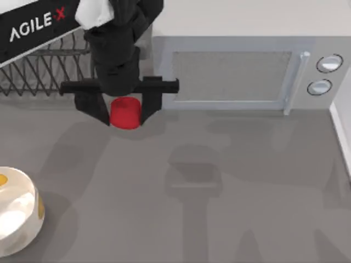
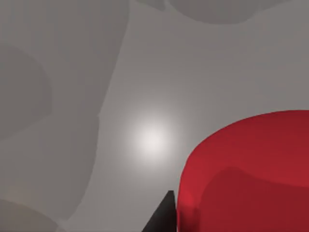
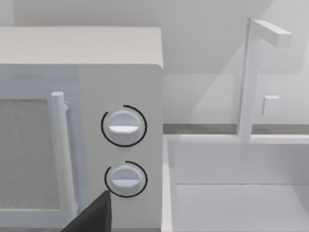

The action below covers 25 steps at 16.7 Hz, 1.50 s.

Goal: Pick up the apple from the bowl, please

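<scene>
Apple [image 1: 124, 113] | clenched in left hand [image 1: 124, 116] | open tabletop [image 1: 230, 181] below, bowl [image 1: 16, 219] well apart

One piece of lettering could be read: "AGILE·X" in white capitals, the X in red, on a black panel [image 1: 35, 27] at the top view's upper left corner, set at a slant. The microwave [image 3: 79, 58] carried two round knobs [image 3: 123, 125] ringed by thin arc marks, with no numbers or words on them. Nothing else bore legible writing.
</scene>
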Tool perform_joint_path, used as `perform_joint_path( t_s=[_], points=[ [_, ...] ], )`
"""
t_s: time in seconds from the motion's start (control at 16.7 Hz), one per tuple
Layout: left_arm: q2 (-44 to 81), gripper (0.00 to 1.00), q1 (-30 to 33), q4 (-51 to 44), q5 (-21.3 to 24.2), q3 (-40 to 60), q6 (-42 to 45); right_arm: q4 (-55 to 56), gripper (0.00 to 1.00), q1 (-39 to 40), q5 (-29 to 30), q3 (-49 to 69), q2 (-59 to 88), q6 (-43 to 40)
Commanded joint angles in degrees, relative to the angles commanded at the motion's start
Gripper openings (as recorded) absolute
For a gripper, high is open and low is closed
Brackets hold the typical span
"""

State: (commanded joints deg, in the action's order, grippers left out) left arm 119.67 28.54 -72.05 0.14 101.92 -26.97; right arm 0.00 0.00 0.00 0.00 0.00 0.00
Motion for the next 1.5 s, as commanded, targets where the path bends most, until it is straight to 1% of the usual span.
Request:
perform_joint_path(
  t_s=[0.12,0.24,0.54,1.32,1.38,1.5],
  points=[
    [0.5,0.00,0.0,6.2,0.0,-5.4,0.0,0.0,1.00,0.0,0.0,0.0,0.0,0.0],
    [0.9,0.00,0.0,10.1,0.0,-9.3,0.0,0.0,1.00,0.0,0.0,0.0,0.0,0.0],
    [1.0,0.00,0.0,11.6,0.0,-10.8,0.0,0.0,1.00,0.0,0.0,0.0,0.0,0.0],
    [1.0,0.98,0.0,11.6,0.0,-10.8,0.0,0.0,1.00,0.0,0.0,0.0,0.0,0.0],
    [1.0,1.00,0.0,11.6,0.0,-10.8,0.0,0.0,1.00,0.0,0.0,0.0,0.0,0.0],
    [1.0,1.00,0.0,11.6,0.0,-10.8,0.0,0.0,1.00,0.0,0.0,0.0,0.0,0.0]
  ],
)
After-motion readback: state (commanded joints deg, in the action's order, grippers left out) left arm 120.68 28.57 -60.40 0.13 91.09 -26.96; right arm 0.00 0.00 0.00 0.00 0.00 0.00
